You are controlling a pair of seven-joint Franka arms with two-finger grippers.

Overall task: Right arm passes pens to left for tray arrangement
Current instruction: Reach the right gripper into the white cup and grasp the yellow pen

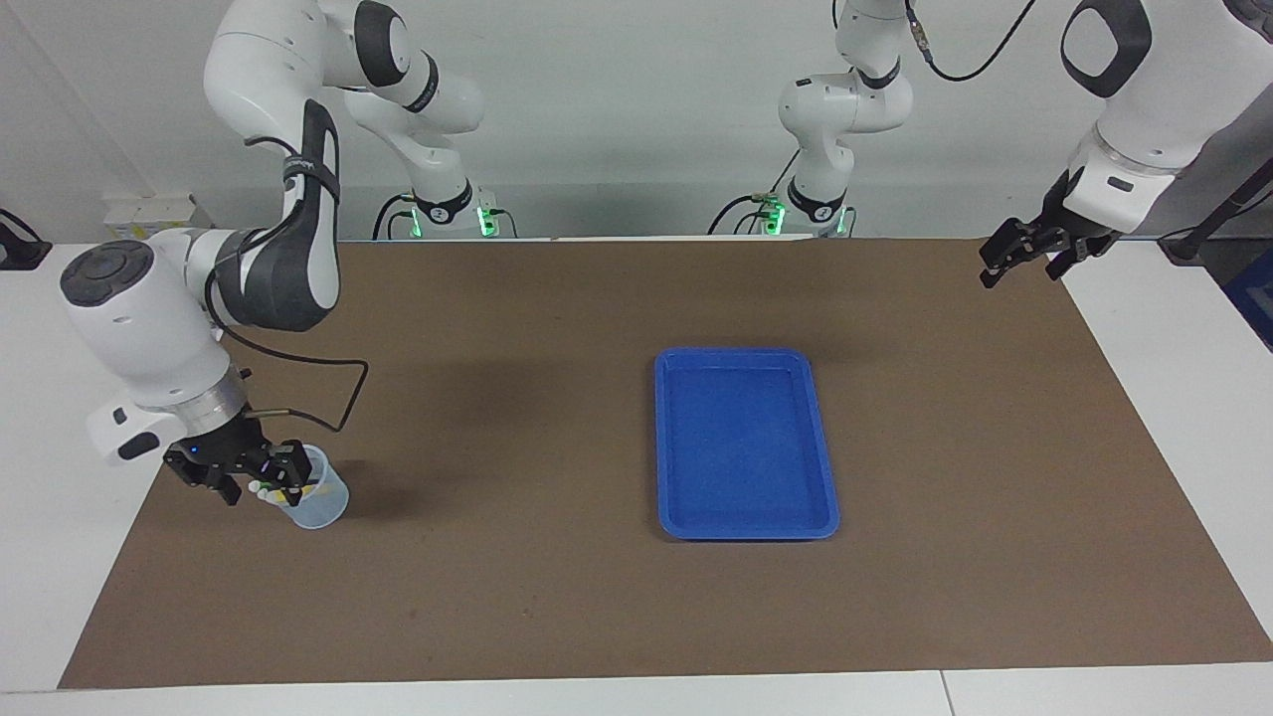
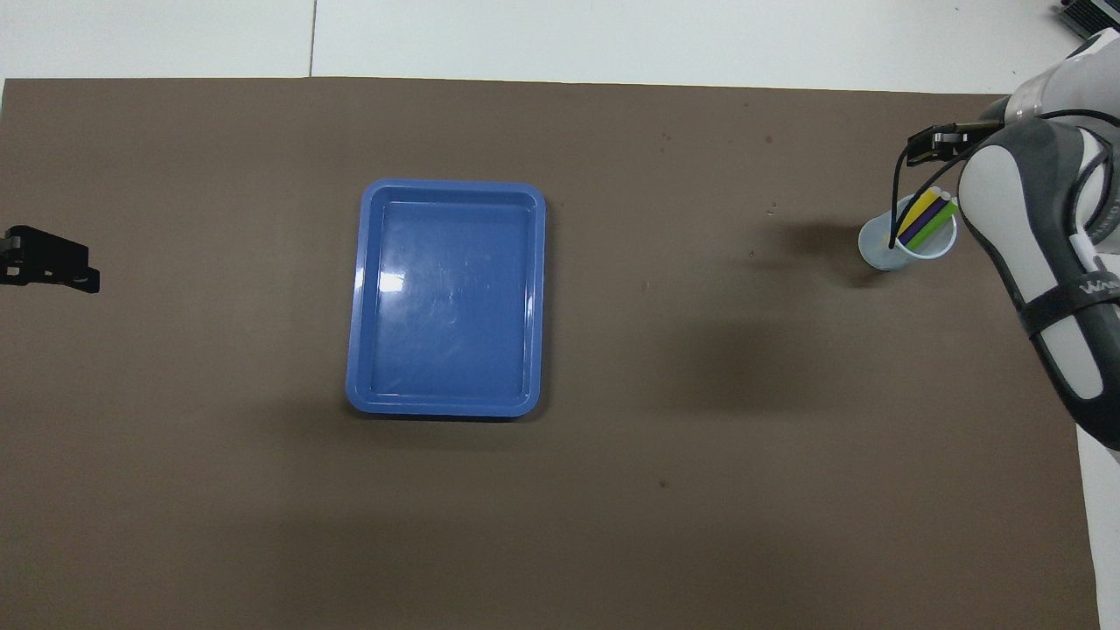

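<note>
The right end effector (image 1: 257, 479) is coming down above a small translucent cup (image 1: 320, 497), at the right arm's end of the brown mat (image 1: 557, 597) that is covering the counter (image 1: 60, 557). Its black fingers are above the whitish ends of the pens (image 2: 926, 219), which are leaning out over the cup's rim toward the end effector; the fingers are apart and not yet pressing on a pen. In the overhead view the three pens are lying side by side in the cup, yellow, purple and green, slanting up and out of it, and the right arm's white and grey forearm is covering the space just beside the cup. A thin black cable (image 1: 328, 398) is looping from the right wrist over the mat beside the cup. The blue tray (image 1: 744, 443) is lying flat on the mat, well apart from the right end effector, toward the left arm's end, with nothing in it. The left end effector (image 1: 1024, 257) is waiting in the air over the mat's corner at its own end of the counter, well apart from the tray, its slim fingers standing apart and holding nothing.
</note>
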